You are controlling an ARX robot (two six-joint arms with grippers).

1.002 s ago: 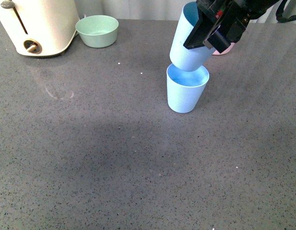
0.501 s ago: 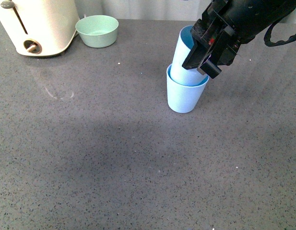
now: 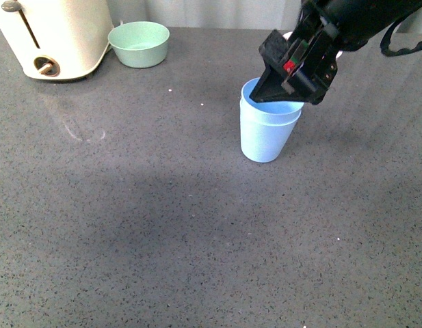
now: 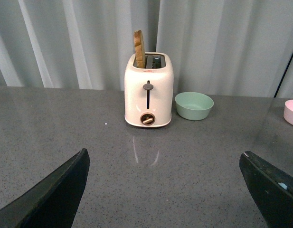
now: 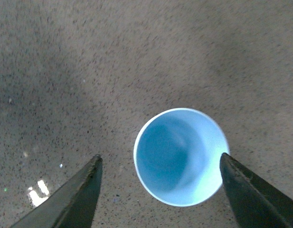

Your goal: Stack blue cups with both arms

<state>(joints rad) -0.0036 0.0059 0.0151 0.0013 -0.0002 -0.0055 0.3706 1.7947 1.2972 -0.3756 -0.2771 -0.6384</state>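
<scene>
Blue cups sit nested, upright — right hand spread wide above their rim, touching nothing.

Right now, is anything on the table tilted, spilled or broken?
Nothing stands out. The two blue cups stand nested and upright on the grey table, and the open right gripper is just above their rim. The green bowl and the toaster stand upright, with no spill visible.

Pale grey pleated curtains hang behind a dark grey speckled stone countertop, whose polished surface catches soft reflections of overhead light.
</scene>
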